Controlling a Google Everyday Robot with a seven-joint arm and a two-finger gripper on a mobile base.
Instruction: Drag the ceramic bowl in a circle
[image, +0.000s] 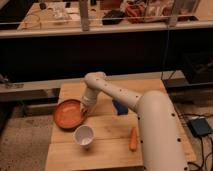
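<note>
The ceramic bowl (69, 113) is a wide, shallow, orange-brown glossy bowl at the left edge of the wooden table (110, 145). My white arm reaches from the lower right across the table. My gripper (85, 106) sits at the bowl's right rim, touching or just over it. A small white cup (83, 135) stands upright just in front of the bowl, apart from it.
An orange carrot (133, 139) lies on the table at the front right, beside my arm. A blue object (120, 107) lies partly hidden behind the arm. The bowl overhangs near the table's left edge. A metal rail and a cluttered bench stand behind.
</note>
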